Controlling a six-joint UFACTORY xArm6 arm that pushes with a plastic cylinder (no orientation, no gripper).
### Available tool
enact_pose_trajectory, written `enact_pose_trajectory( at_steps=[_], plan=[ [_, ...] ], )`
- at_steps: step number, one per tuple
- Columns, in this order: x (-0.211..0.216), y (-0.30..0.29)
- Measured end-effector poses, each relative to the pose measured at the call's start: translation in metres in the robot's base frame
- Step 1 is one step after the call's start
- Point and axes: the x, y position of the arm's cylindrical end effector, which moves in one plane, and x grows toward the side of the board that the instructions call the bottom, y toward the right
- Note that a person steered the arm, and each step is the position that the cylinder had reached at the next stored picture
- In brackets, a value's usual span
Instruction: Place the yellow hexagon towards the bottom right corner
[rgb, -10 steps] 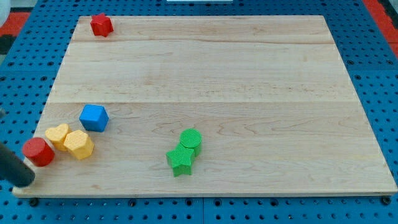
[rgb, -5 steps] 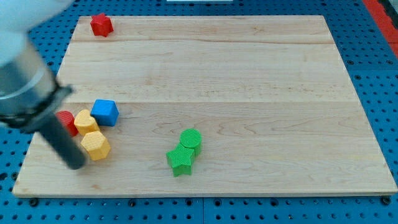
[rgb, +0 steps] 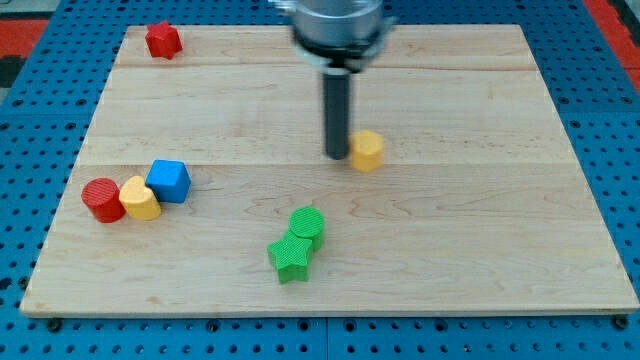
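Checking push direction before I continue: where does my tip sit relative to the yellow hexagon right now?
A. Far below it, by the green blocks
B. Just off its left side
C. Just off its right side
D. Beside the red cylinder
B: my tip stands right at the left side of the yellow hexagon, near the board's middle.

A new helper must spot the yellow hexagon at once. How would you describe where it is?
On the wooden board, look near the middle, just at the view's right of my tip. The yellow hexagon sits alone there; the other yellow block is wedged between red and blue ones.
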Motion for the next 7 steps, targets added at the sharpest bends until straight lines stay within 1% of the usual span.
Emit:
enact_pose_trajectory(
  at_steps=[1, 2, 3, 4, 5, 6, 7],
  plan=[
    [-0.03, 0.023],
    [0.019, 0.083],
    [0.051, 0.105],
    [0.032, 0.072],
    [0.043, 0.046],
    [0.102, 0.093],
    [0.122, 0.139]
  ],
)
